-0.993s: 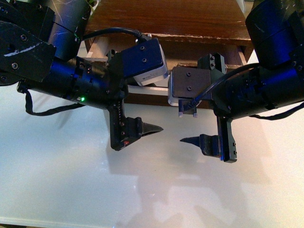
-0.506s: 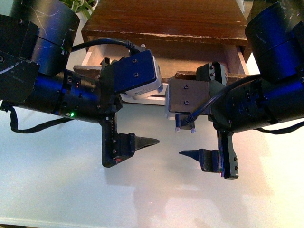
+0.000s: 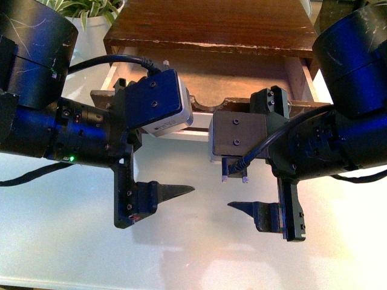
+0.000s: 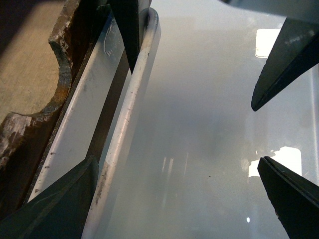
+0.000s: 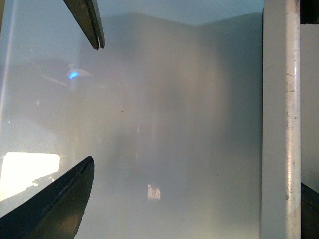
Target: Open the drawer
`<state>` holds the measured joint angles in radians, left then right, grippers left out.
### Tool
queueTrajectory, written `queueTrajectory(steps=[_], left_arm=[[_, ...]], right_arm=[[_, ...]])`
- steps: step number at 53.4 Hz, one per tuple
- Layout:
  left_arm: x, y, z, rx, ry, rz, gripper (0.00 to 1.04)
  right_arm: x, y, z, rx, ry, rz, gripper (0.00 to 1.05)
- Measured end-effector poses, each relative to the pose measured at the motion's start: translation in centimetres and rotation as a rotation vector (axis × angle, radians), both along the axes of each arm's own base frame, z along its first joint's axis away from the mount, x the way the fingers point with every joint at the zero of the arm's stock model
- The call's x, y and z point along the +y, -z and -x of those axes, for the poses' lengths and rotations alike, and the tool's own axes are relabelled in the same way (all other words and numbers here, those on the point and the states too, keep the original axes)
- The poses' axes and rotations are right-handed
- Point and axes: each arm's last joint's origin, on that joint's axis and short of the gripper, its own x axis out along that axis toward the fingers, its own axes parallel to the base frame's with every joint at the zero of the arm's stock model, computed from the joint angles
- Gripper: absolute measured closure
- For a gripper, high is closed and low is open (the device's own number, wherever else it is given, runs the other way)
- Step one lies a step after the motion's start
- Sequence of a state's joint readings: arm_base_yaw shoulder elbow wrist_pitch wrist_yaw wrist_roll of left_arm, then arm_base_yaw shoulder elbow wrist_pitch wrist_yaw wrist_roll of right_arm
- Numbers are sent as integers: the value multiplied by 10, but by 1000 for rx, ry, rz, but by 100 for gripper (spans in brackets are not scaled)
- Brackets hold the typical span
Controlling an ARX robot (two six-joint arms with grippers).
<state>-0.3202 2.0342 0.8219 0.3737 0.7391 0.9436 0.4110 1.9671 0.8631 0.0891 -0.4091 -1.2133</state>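
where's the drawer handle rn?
Front view, centre: the white handle runs along the front of the drawer, below its notch, mostly hidden behind the wrist cameras.

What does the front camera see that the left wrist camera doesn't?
Only the front view shows the left arm, the right arm, the leafy plant and the dark cabinet top. Only the left wrist view shows, close up, scratches on the white handle and a finger overlapping it. Both show the open drawer, its curved notch and the shiny table.
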Motion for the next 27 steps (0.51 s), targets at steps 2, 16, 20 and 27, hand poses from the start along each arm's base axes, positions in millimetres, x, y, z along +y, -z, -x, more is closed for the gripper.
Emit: queueTrajectory(steps=[2,16,20,27], left_arm=[[1,0,0,1,-1,1,8],[6,-6,1,24,-44,39,8],[8,-11,2,31,-56,56,8],[14,-24,2,25,-76,96,8]], right_arm=[[0,0,0,-8,2,-3,9],[-2,-1,-4,-61,30,-32,9],[-5,-5,-5,-73,33,-42,9],[-5,-22,-4,-124,7,-79,9]])
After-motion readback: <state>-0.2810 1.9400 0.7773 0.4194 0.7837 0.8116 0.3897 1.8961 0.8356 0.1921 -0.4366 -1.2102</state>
